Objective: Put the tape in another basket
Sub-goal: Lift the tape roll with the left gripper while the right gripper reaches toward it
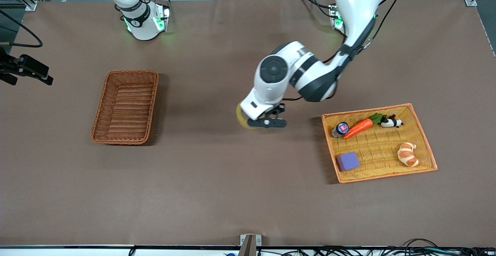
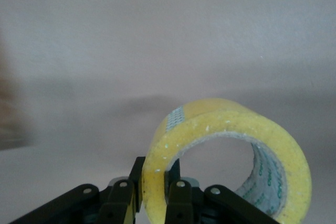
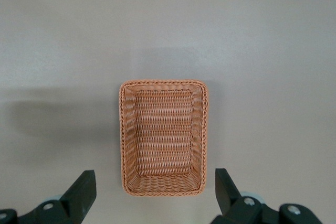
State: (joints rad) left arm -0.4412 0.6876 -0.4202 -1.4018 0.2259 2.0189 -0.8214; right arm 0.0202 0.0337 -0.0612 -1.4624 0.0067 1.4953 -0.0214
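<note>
The tape is a yellowish ring hanging above the bare brown table, between the basket and the yellow tray. My left gripper is shut on it. In the left wrist view the two black fingers pinch the wall of the tape, one inside the ring and one outside, with my left gripper at the roll's edge. The brown wicker basket is empty and lies toward the right arm's end. High over it, my right gripper stands open and holds nothing; that arm waits.
A flat yellow tray with an orange rim lies toward the left arm's end. It holds a purple cube, a croissant, a carrot, a panda toy and a small jar.
</note>
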